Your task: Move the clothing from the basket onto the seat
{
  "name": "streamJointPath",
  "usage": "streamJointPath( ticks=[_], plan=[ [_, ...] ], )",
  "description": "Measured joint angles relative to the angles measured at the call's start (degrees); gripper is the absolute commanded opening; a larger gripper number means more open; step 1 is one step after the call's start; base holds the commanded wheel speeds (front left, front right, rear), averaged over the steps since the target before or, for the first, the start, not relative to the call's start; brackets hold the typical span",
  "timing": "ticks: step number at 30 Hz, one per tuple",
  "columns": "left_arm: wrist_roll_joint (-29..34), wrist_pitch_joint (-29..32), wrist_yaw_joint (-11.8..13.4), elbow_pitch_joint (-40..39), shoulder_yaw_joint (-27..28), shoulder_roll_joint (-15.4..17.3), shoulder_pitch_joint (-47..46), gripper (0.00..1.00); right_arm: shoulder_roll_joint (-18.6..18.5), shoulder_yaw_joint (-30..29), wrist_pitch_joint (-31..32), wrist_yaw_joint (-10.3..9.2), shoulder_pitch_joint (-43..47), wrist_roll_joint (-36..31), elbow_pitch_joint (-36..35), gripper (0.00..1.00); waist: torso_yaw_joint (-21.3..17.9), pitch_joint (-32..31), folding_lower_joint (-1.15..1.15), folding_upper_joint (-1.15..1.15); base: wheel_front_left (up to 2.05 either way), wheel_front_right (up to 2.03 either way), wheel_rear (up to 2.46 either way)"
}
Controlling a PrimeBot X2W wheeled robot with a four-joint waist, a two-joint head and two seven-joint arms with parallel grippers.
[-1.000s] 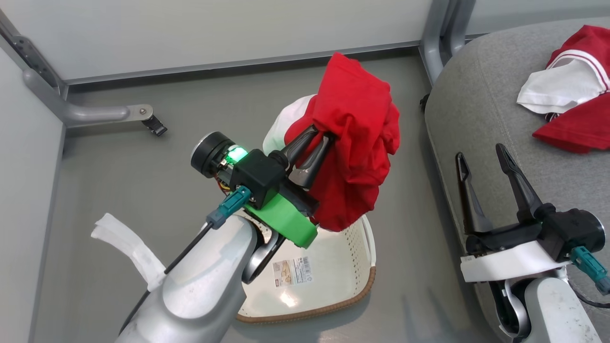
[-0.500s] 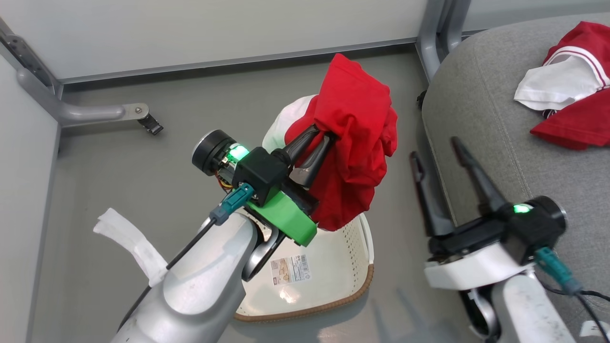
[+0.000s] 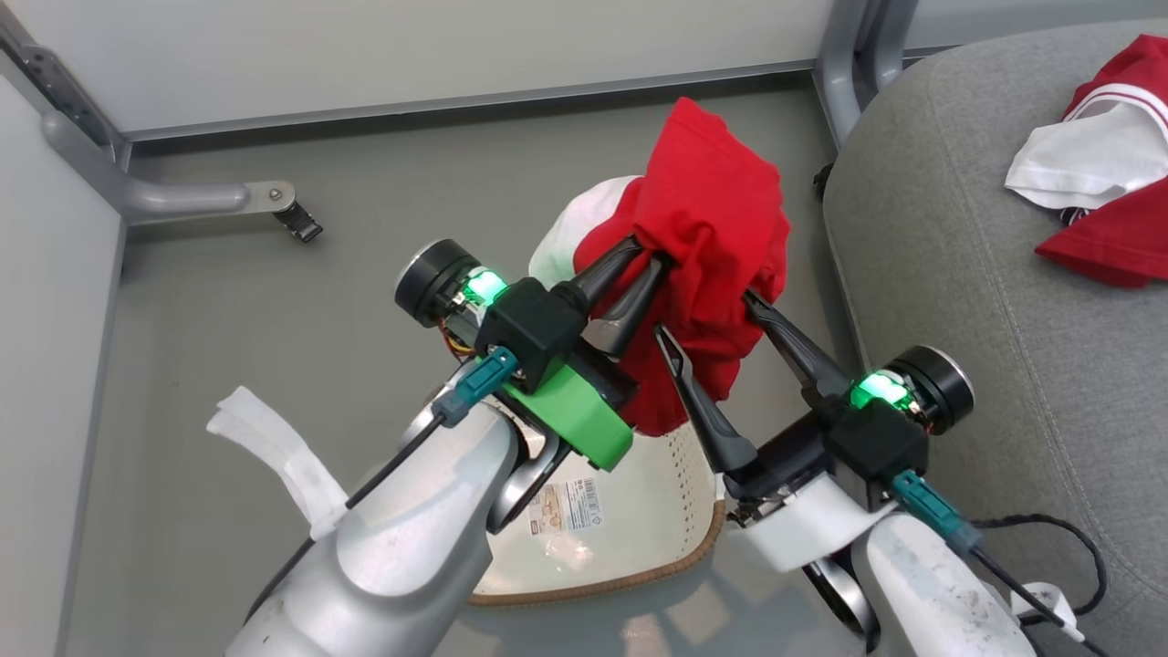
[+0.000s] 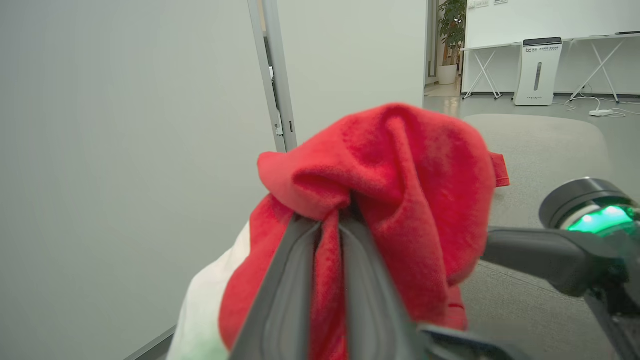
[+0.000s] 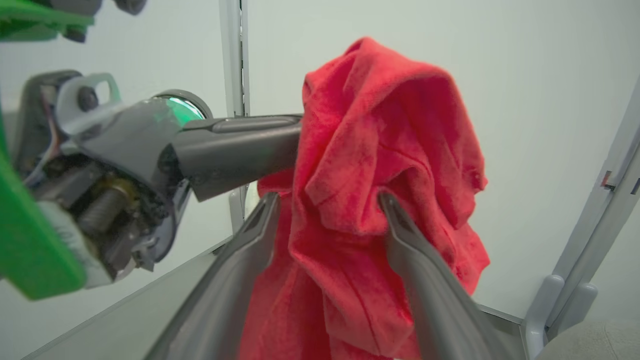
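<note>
Swung over from the seat (image 3: 958, 274) edge, my right gripper (image 3: 703, 314) now has its fingers apart, straddling the hanging red garment (image 3: 712, 210). My left gripper (image 3: 650, 252) is clamped on it, above the basket (image 3: 639, 570). A second garment (image 3: 1109, 210) lies on the seat.

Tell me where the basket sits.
Head view, lower centre: the basket stands on the floor under the held red garment, left of the seat.

You've got basket (image 3: 680, 456) sitting on grey floor (image 3: 274, 347); seat (image 3: 958, 274) to the rt carries a red/white garment (image 3: 1100, 210) nr far edge.
</note>
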Motion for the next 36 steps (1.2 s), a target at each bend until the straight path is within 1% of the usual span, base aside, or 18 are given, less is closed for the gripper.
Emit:
streamJointPath(
  ticks=[5, 10, 15, 20, 21, 22, 23, 36],
  plan=[
    [-0.49, 0.00, 0.00, -0.57, -1.24, -0.98, -0.22, 0.00, -0.01, 0.38, 0.00, 0.00, -1.99, -3.33, 3.47, 1.00, 0.69, 0.16, 0.00, 0.00, 0.00, 0.00, 0.00],
    [-1.22, 0.00, 0.01, -1.38, -2.70, -1.67, -0.34, 0.00, -0.01, -1.37, 0.01, 0.00, -3.17, -7.28, 6.12, 1.00, 1.40, 0.40, 0.00, 0.00, 0.00, 0.00, 0.00],
    [-1.89, 0.00, 0.29, -2.22, -4.26, -1.97, -0.67, 0.00, -0.01, -2.91, 0.01, 0.01, -3.68, -7.57, 7.03, 1.00, 1.80, 0.97, 0.00, 0.00, 0.00, 0.00, 0.00],
    [-2.57, 0.08, 0.80, -3.36, -5.50, -2.11, -1.38, 0.00, -0.01, -3.54, 0.00, 0.01, -4.34, -5.56, 7.36, 1.00, 1.98, 1.59, 0.00, 0.00, 0.00, 0.00, 0.00],
    [-2.64, 0.08, 0.85, -3.37, -5.69, -2.11, -1.54, 0.00, -0.01, -3.49, 0.00, 0.00, -4.36, -5.15, 7.36, 0.84, 2.00, 1.68, 0.00, 0.00, 0.00, 0.00, 0.00],
    [-2.89, 0.08, 1.04, -3.41, -5.86, -2.13, -1.72, 0.00, -0.01, -3.44, 0.00, 0.01, -4.41, -4.77, 7.37, 0.18, 2.01, 1.79, 0.00, 0.00, 0.00, 0.00, 0.00],
    [-3.14, 0.08, 1.13, -3.39, -6.00, -2.14, -1.88, 0.00, -0.01, -3.41, 0.00, 0.00, -4.54, -4.59, 7.42, 0.00, 2.01, 1.89, 0.00, 0.00, 0.00, 0.00, 0.00],
    [-3.90, 0.07, 1.77, -2.15, -6.37, -2.21, -2.42, 0.00, -0.01, -4.05, 0.01, 0.00, -4.47, -2.52, 7.66, 0.00, 1.64, 1.62, 0.00, 0.00, 0.00, 0.00, 0.00]
  ],
)
